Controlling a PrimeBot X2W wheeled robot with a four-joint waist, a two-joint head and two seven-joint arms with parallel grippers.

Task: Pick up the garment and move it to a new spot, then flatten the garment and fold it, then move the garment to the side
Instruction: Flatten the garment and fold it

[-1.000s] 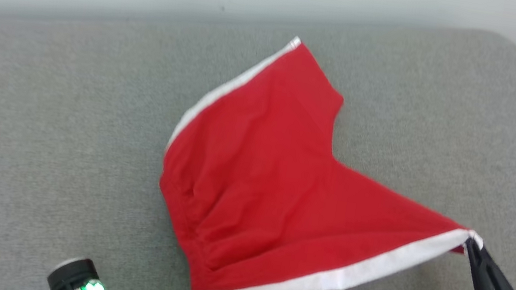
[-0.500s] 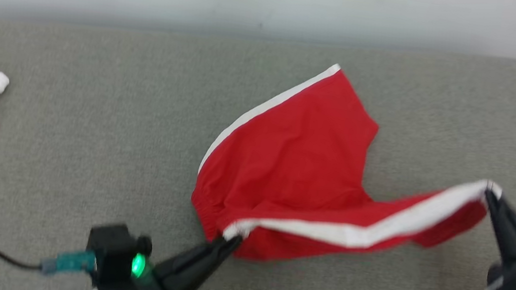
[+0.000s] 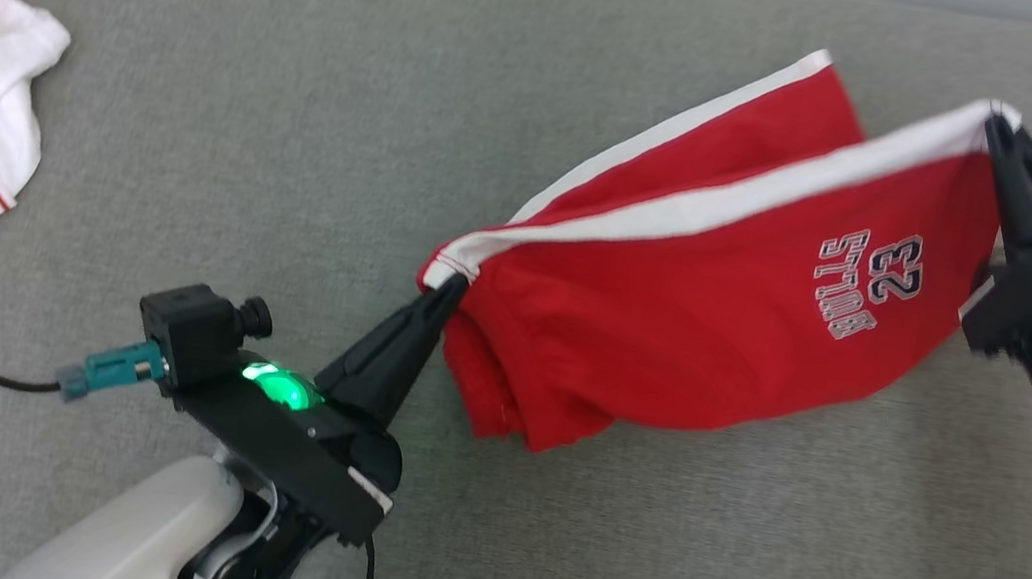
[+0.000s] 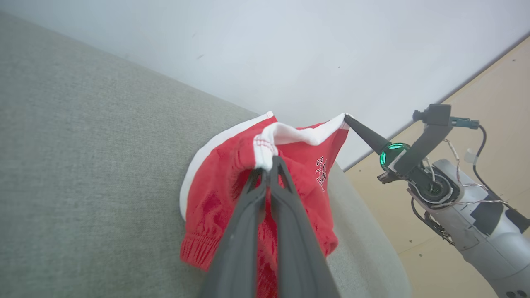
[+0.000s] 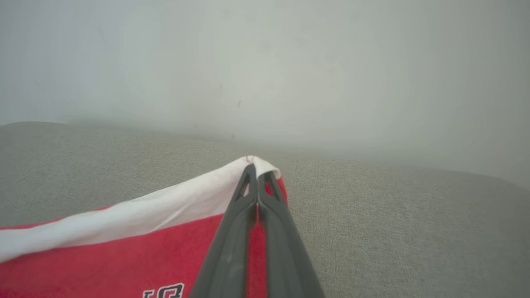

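Likely folding step: my left gripper [image 3: 451, 289] and right gripper [image 3: 996, 125], each clamped on a hem corner, hold the shorts [image 3: 727, 299] over the sofa [image 3: 224, 137]; next, I should open both.

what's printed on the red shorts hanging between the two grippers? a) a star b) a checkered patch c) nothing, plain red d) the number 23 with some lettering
d: in the head view a white-outlined number 23 with lettering beside it shows on the red shorts, close to the corner that the right gripper pinches.
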